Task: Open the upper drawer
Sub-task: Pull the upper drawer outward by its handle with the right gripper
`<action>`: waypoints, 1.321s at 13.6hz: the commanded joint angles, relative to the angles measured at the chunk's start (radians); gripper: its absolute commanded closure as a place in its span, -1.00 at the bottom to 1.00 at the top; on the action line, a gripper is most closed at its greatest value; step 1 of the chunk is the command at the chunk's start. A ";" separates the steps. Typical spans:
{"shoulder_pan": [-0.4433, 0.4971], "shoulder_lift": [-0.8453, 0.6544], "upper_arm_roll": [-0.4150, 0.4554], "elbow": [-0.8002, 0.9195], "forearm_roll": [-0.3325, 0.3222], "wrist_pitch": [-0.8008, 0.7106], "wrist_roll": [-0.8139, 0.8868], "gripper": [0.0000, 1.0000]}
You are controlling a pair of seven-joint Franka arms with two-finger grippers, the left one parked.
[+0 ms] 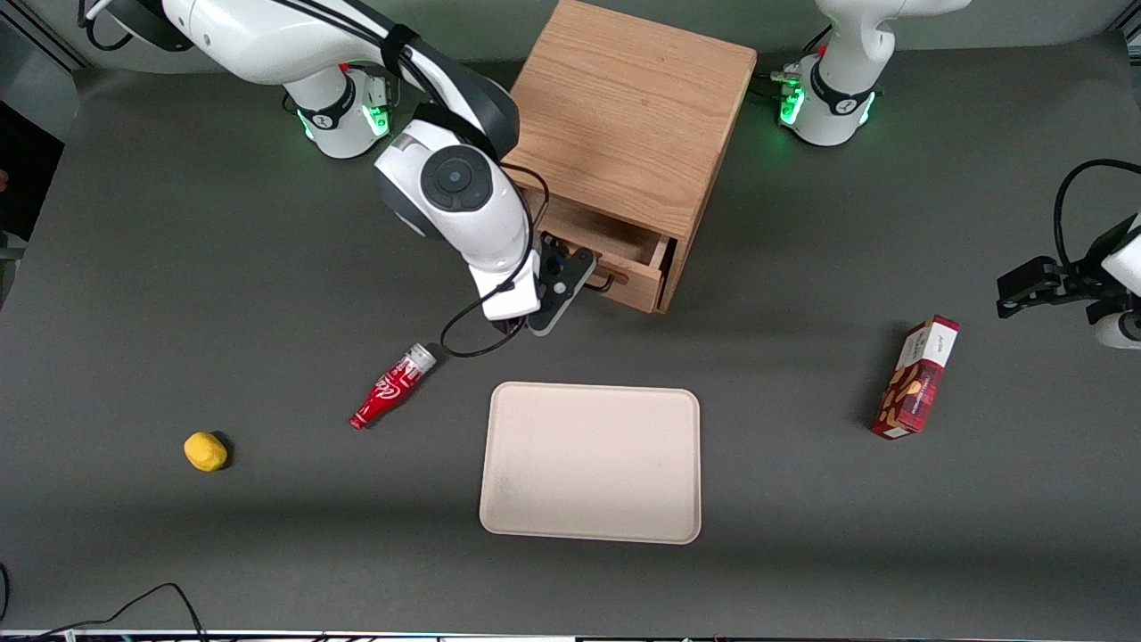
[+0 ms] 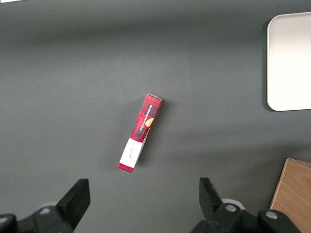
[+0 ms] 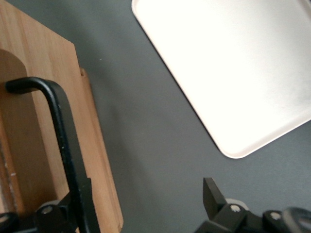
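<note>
Grey bench, oak cabinet [image 1: 628, 116] at its robot-side edge, upper drawer [image 1: 624, 259] partly drawn out.
Gripper [image 3: 141, 213] sits at the black handle [image 3: 58, 141], jaws spread, one finger [image 3: 80, 204] against the bar; a straight, level pull toward the tray [image 1: 590, 462] should finish it. Only the front view shows how far the drawer is out; the right wrist view shows the finger contact.

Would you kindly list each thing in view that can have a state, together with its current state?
upper drawer: partly pulled out of the cabinet.
end effector: at the drawer's black handle, fingers open around it.
bottle: lying on its side, cap on.
snack box: closed.
tray: flat on the table, nothing on it.
</note>
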 commanded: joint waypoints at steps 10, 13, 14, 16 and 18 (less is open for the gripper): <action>-0.003 0.077 -0.150 0.162 -0.029 0.004 -0.157 -1.00; -0.004 0.090 -0.190 0.193 -0.029 0.004 -0.206 -1.00; -0.004 0.093 -0.204 0.202 -0.029 0.004 -0.220 -1.00; -0.016 0.097 -0.207 0.216 -0.027 0.004 -0.230 -1.00; -0.018 0.100 -0.207 0.226 -0.027 0.002 -0.230 -1.00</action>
